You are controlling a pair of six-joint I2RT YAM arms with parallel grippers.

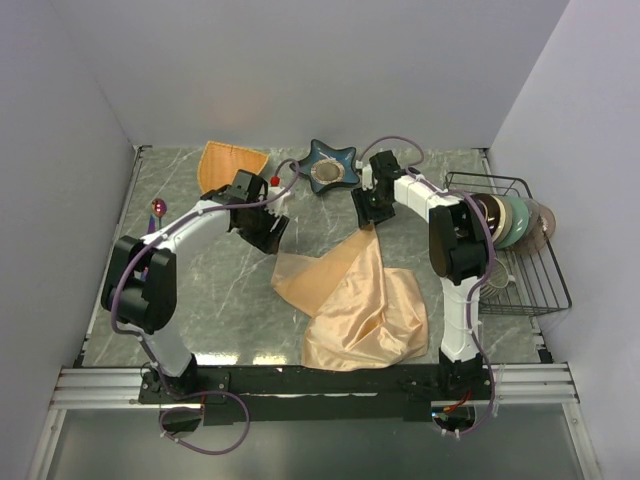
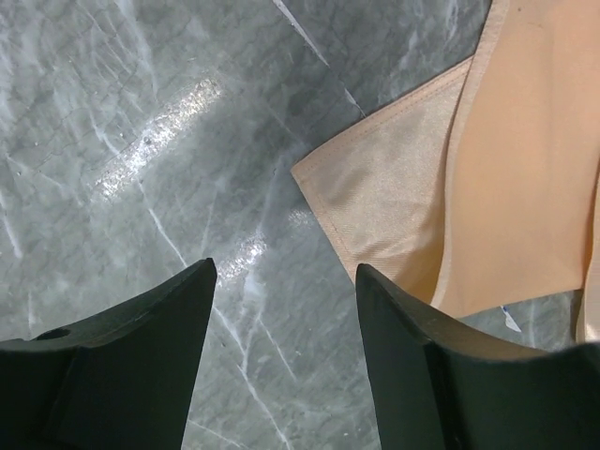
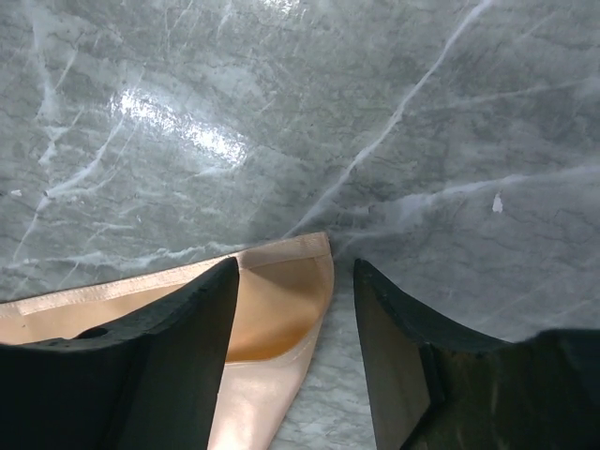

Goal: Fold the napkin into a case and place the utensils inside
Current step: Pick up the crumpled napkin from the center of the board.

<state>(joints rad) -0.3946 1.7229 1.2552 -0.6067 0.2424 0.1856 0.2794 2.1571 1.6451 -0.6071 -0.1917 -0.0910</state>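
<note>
The napkin (image 1: 362, 300) is a shiny peach-orange cloth lying crumpled on the marble table, with one corner stretched toward the back. My right gripper (image 1: 368, 212) stands over that far corner. In the right wrist view its jaws (image 3: 295, 265) are open, and the napkin's corner (image 3: 286, 295) lies between them against the left finger, apart from the right one. My left gripper (image 1: 262, 232) is open over bare marble just left of the cloth. In the left wrist view the gripper (image 2: 286, 272) holds nothing, and another napkin corner (image 2: 394, 187) lies ahead of the right finger. A purple-pink spoon (image 1: 157, 208) lies at the far left.
An orange fan-shaped dish (image 1: 228, 160) sits at the back left. A teal star-shaped dish (image 1: 332, 165) is at the back centre, close to the right gripper. A black wire rack (image 1: 530, 270) holding plates stands along the right wall.
</note>
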